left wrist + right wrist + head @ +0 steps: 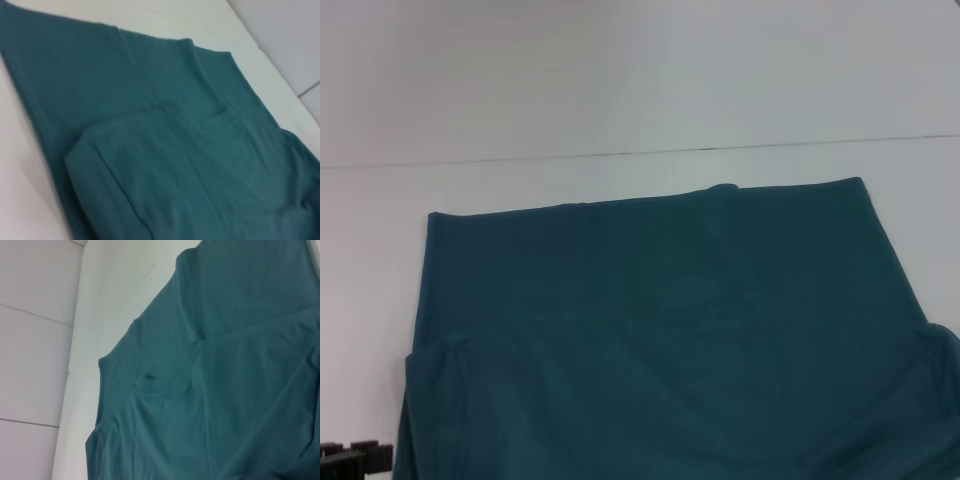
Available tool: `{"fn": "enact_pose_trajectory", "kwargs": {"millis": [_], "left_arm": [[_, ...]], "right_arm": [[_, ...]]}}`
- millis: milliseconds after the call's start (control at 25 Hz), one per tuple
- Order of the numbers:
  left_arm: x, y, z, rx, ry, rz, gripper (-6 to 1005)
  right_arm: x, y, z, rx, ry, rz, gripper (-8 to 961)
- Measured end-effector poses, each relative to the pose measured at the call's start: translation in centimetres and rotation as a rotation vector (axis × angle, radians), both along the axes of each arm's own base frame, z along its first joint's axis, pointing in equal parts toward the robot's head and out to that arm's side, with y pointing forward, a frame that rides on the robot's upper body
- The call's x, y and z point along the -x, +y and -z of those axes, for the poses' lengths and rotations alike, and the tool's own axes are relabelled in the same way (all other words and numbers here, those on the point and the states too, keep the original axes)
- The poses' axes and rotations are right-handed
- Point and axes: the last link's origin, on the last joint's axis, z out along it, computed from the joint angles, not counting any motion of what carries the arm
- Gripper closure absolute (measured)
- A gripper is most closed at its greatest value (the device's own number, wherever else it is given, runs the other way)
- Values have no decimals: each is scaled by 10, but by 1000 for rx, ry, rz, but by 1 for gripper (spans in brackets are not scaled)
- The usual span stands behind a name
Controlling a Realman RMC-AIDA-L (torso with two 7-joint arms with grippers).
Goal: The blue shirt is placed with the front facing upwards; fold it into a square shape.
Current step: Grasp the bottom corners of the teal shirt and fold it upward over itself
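The blue shirt (660, 300) lies spread over the white table (620, 90), plain teal side up, with no lettering showing. A nearer layer of it (670, 400) lies folded over the far part, its edge running across the cloth. The left wrist view shows this upper layer (190, 175) resting on the flat lower one. The right wrist view shows the curved collar seam with a small dark neck label (149, 376). A dark part of what looks like my left gripper (355, 458) pokes in at the near left corner, beside the shirt's edge. My right gripper is out of view.
A thin dark seam (640, 153) crosses the table behind the shirt. Bare white surface lies beyond the shirt's far edge and to its left (370, 280). In the wrist views, pale floor tiles (35, 340) show past the table's edge.
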Motion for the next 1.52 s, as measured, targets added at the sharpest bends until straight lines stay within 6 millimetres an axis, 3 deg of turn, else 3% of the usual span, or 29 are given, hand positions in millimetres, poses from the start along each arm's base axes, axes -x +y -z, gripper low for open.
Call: {"fn": "enact_pose_trajectory", "kwargs": {"millis": [80, 520, 600, 840, 1240, 1520], "left_arm": [[0, 3, -3, -6, 8, -24, 959], [3, 6, 12, 142, 126, -176, 528], [2, 6, 15, 160, 127, -179, 295], [-2, 3, 29, 231, 136, -189, 96], [-3, 3, 43, 289, 176, -178, 52], [-6, 5, 52, 320, 166, -165, 106]], "right_arm": [[-2, 0, -1, -4, -1, 10, 904], [-7, 12, -6, -14, -19, 45, 904], [-6, 14, -7, -13, -21, 39, 904], [-3, 19, -9, -9, -21, 24, 904], [-4, 20, -10, -11, -24, 19, 905], [-4, 19, -8, -9, -24, 16, 905]]}}
